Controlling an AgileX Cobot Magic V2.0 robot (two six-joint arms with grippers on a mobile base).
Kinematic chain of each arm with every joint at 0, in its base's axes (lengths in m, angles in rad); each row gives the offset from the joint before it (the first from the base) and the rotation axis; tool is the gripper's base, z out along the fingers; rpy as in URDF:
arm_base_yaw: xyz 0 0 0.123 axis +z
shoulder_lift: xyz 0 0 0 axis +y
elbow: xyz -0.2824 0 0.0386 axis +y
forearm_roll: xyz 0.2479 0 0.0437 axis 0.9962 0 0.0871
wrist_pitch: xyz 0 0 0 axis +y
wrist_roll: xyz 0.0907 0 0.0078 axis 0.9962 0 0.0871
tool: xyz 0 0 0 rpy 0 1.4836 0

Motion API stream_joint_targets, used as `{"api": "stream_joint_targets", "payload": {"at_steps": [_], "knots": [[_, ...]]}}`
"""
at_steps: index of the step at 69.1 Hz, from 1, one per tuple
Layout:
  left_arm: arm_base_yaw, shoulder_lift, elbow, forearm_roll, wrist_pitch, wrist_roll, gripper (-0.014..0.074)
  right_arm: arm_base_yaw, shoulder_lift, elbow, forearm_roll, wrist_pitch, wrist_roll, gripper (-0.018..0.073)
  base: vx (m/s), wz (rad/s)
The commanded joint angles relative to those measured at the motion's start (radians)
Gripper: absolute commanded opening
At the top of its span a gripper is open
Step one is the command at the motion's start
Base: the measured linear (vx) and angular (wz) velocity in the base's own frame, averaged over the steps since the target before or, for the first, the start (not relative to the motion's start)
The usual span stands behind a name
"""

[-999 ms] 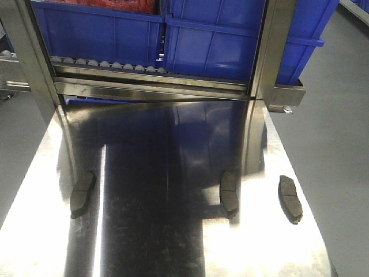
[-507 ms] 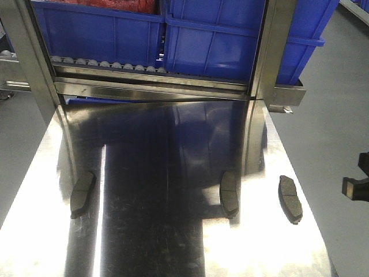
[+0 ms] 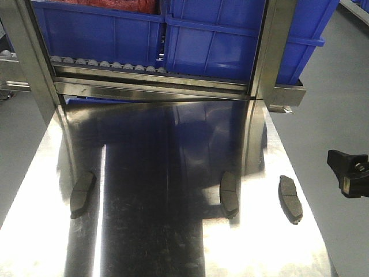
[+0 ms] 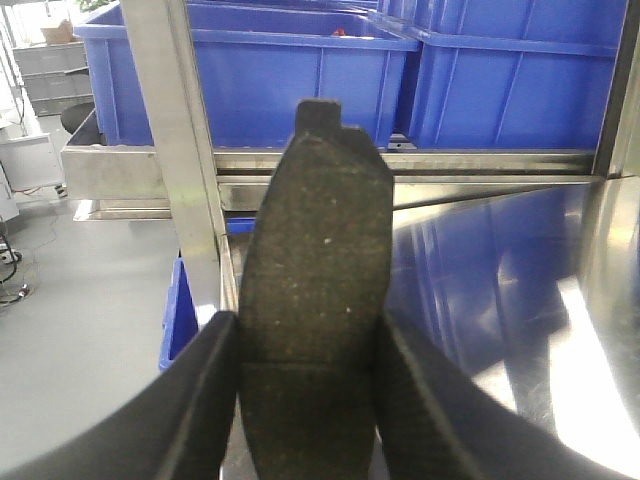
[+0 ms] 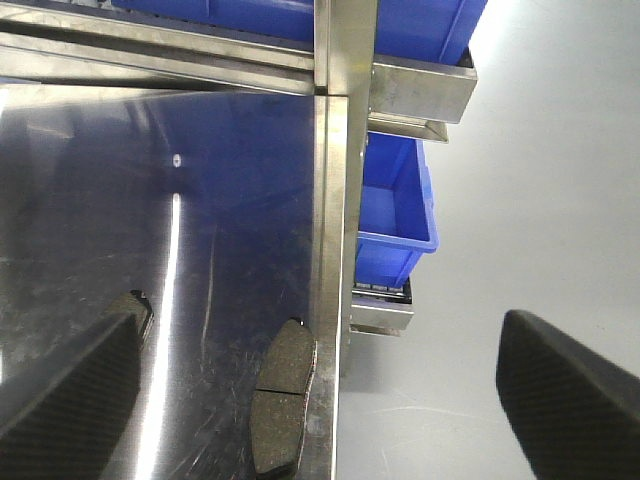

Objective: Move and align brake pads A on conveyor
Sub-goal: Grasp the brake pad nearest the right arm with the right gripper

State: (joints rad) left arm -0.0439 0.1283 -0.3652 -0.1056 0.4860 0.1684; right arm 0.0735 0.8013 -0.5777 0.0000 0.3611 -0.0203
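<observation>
From the front, three brake pads lay on the shiny steel tabletop (image 3: 173, 231), all well short of the blue bins (image 3: 213, 40) at its far end. The left pad (image 3: 82, 194), the middle pad (image 3: 229, 193) and the right pad (image 3: 290, 198) each ran lengthwise roughly toward the bins. The left one's far end leaned a little rightward and the right one's a little leftward. They were dark grey, slightly curved oblongs, well apart, with a broad bare stretch of steel between left and middle. The right pad sat near the tabletop's side edge. The right tool (image 3: 349, 173) hung beyond that edge, over the grey floor (image 3: 334, 86).

At the left wrist, the left tool (image 4: 305, 325) was clamped on a fourth one, the held pad (image 4: 318, 230), its fingers (image 4: 200, 400) pressing the two long sides. It stood on end, pointing up before the bins, rough and speckled, with a thin cross groove low down.

At the right wrist, the right tool's fingers (image 5: 70, 390) stood wide apart, holding nothing. Between them the right pad lay just inside the tabletop's edge, lengthwise toward the bins, its groove across the middle. Open floor lay past the edge.
</observation>
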Motion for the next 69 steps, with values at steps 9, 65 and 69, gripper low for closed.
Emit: {"api": "stream_joint_targets", "payload": {"at_steps": [9,65,69], "knots": [[-0.008,0.01,-0.03,-0.012,-0.1,-0.003,0.0041,-0.005,0.12,-0.08,0.005,0.043,0.004,0.0654,0.0,0.0],[-0.008,0.01,-0.03,-0.012,-0.1,-0.003,0.0041,0.077,0.829,-0.388,0.051,0.16,0.027,0.0592,0.0,0.0],[-0.008,0.01,-0.03,-0.012,-0.1,-0.003,0.0041,0.077,0.861,-0.395,0.051,0.157,0.027,0.0592,0.0,0.0]]}}
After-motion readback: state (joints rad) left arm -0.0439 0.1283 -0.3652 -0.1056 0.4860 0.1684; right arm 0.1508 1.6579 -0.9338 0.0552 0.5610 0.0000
